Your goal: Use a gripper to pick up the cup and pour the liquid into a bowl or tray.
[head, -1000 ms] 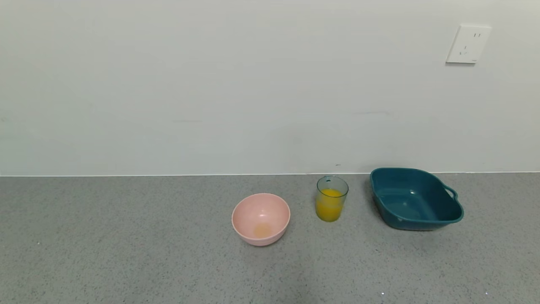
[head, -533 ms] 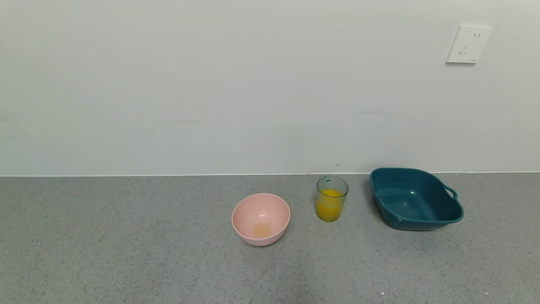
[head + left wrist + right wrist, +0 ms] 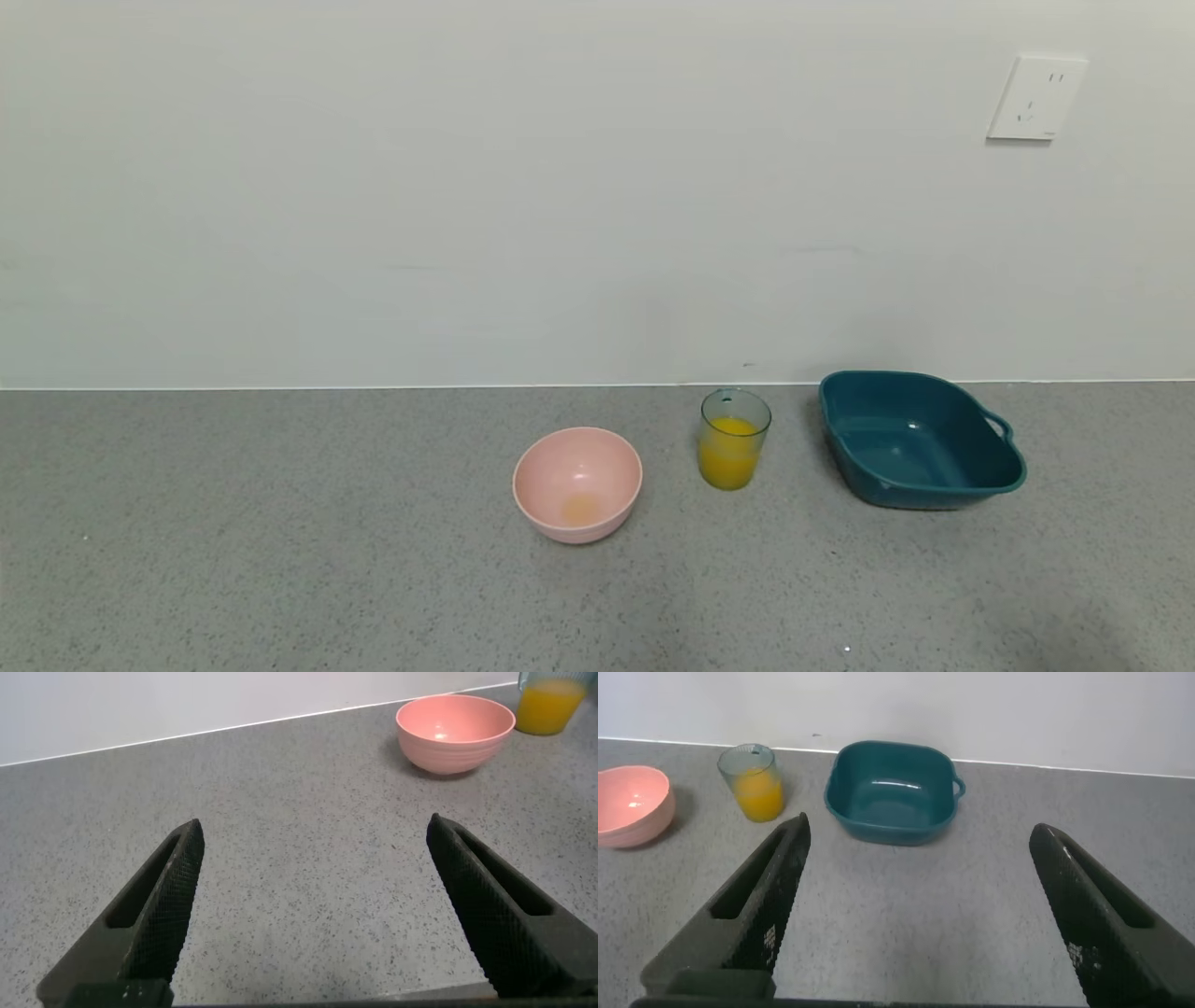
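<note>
The see-through blue-green cup [image 3: 735, 439] stands upright on the grey counter, about half full of orange-yellow liquid [image 3: 728, 462]. The dark teal tray [image 3: 920, 439] sits to its right, empty. Neither gripper shows in the head view. In the right wrist view my right gripper [image 3: 920, 831] is open and empty above bare counter, with the tray [image 3: 892, 791] and the cup [image 3: 753, 782] ahead of it. In the left wrist view my left gripper [image 3: 313, 835] is open and empty, far from the cup [image 3: 553, 691].
A round pink bowl [image 3: 577, 483] with a faint yellow residue sits left of the cup; it also shows in the left wrist view [image 3: 455, 733] and the right wrist view [image 3: 631, 805]. A white wall with a socket [image 3: 1034, 97] backs the counter.
A faint shadow has appeared on the counter at the lower right of the head view. The cup, bowl and tray have not moved.
</note>
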Available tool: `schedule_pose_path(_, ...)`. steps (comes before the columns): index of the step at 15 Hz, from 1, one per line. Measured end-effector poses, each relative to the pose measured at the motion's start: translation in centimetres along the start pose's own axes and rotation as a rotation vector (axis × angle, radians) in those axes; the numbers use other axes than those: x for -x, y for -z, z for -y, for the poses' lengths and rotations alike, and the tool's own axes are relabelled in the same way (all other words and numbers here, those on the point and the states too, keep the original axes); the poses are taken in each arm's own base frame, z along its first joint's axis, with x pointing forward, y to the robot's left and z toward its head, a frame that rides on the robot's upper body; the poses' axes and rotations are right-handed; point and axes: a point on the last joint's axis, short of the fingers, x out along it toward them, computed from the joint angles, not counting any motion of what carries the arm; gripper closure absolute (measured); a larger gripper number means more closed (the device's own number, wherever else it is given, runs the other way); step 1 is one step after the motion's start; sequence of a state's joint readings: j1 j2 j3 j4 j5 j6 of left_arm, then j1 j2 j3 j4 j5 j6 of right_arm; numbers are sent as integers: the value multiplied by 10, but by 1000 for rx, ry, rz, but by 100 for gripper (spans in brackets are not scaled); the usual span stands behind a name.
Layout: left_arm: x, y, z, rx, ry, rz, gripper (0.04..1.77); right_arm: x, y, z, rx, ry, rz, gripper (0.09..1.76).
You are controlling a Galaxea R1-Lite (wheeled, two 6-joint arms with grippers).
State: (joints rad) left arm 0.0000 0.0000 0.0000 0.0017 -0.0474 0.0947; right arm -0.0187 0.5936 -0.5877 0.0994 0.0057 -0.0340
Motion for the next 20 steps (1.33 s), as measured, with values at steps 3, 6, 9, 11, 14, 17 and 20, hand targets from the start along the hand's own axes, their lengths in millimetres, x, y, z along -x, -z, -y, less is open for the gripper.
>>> schedule_pose_path(3, 0, 0, 0, 0, 0, 0, 9, -39, -15, -1, -13, -23, -48, 14)
schedule_pose_path(6, 0, 0, 0, 0, 0, 0, 9, -76, -15, -9, -51, -89, -121, 14)
schedule_pose_path(9, 0, 0, 0, 0, 0, 0, 9, -107, -10, -24, -66, -154, -191, 14)
schedule_pose_path(11, 0, 0, 0, 0, 0, 0, 9, -126, -6, -40, -79, -183, -220, 14)
schedule_pose_path(14, 0, 0, 0, 0, 0, 0, 9, -150, 6, -69, -73, -207, -268, 14)
schedule_pose_path(17, 0, 0, 0, 0, 0, 0, 9, -174, 21, -99, -59, -236, -285, 14)
schedule_pose_path(20, 0, 0, 0, 0, 0, 0, 9, -198, 41, -126, -37, -244, -297, 14)
